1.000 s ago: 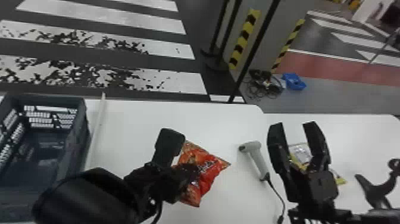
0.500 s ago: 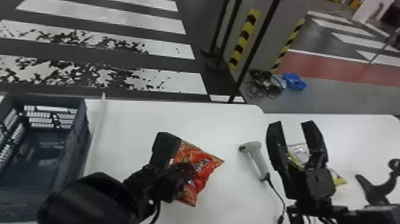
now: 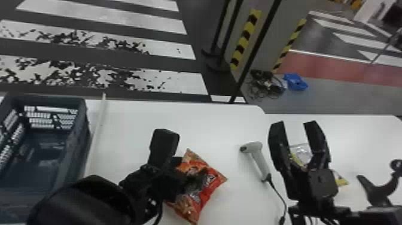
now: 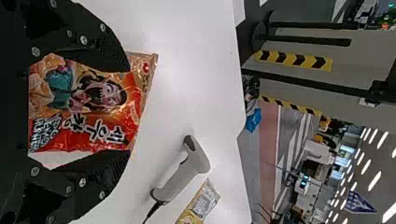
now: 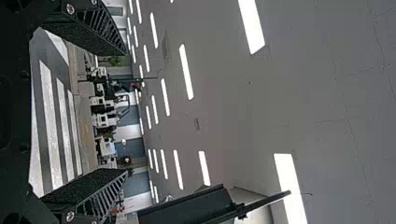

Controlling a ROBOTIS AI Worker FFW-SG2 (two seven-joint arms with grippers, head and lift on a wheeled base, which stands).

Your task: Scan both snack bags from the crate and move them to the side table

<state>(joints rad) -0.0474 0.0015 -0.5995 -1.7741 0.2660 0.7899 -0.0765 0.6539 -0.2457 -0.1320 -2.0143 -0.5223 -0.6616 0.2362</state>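
Broadly, a white bench (image 3: 131, 119) took up most of the near space, with a white side bench (image 3: 359, 128) adjoining it on the robot's right. At the robot's left stood the dark slatted crate (image 3: 53, 98), upright and open at the top, and a long pale bar (image 3: 97, 134) ran just beside its right wall. The left claw (image 3: 167, 161) was over the middle of the bench, partway open and still opening, letting go of the red snack bag (image 4: 93, 102). Its printed face was turned to the left wrist camera; whether its underside touched the bench I could not tell. The right claw (image 3: 294, 124) was spread wide with nothing in its grasp, its fingers pointing away from the robot. The yellow snack bag (image 4: 203, 205) lay on the white surface near the scanner, partly covered by the right claw in the head view. A curved black stand (image 3: 380, 185) showed at the far right, well apart from the red snack bag. Between the red snack bag and the right claw lay the pale handheld scanner (image 3: 258, 158), touching neither, its black cable (image 3: 278, 194) running from the handle toward the robot.
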